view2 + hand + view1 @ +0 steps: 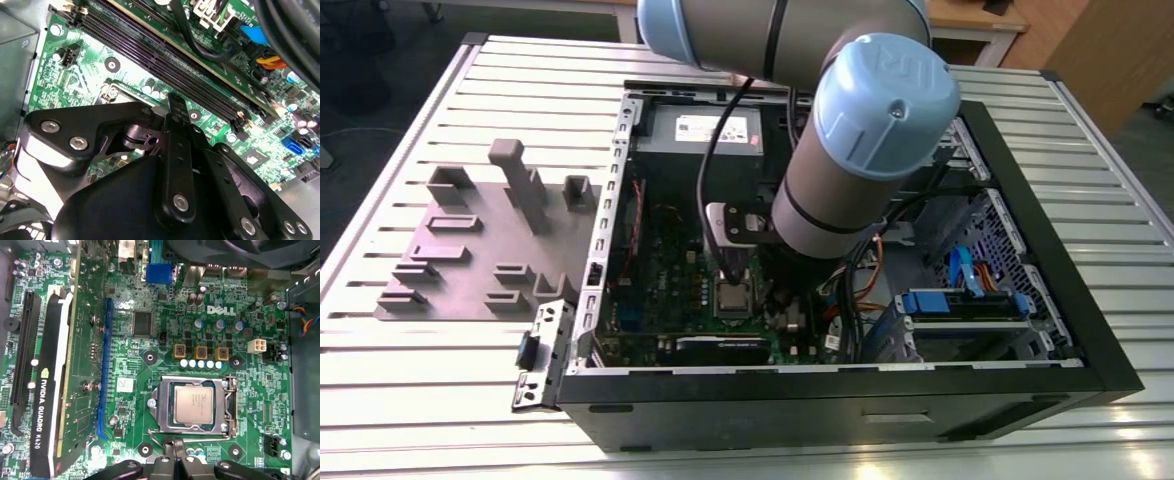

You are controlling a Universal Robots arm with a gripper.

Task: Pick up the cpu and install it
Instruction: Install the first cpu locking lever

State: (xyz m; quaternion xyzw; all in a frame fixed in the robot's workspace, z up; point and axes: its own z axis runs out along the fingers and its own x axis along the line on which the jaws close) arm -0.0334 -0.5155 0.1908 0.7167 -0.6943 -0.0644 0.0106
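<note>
The cpu [193,404] is a small silvery square lying flat in its socket on the green motherboard [150,360], with the metal socket frame [231,407] around it. In the exterior view the cpu [734,297] shows on the board inside the open computer case [854,400], just below the arm's wrist. My gripper [175,444] hovers right beside the socket's edge, with its black fingers together and nothing between them. In the second wrist view the gripper [175,107] points down at the board near the socket corner [112,92].
A black graphics card [50,390] stands beside the socket. Memory slots [165,65] and cables [220,45] run nearby. A grey box with a white label [714,130] sits at the case's far end, and blue drive parts [961,305] at the exterior view's right. A grey fixture tray [480,250] lies outside.
</note>
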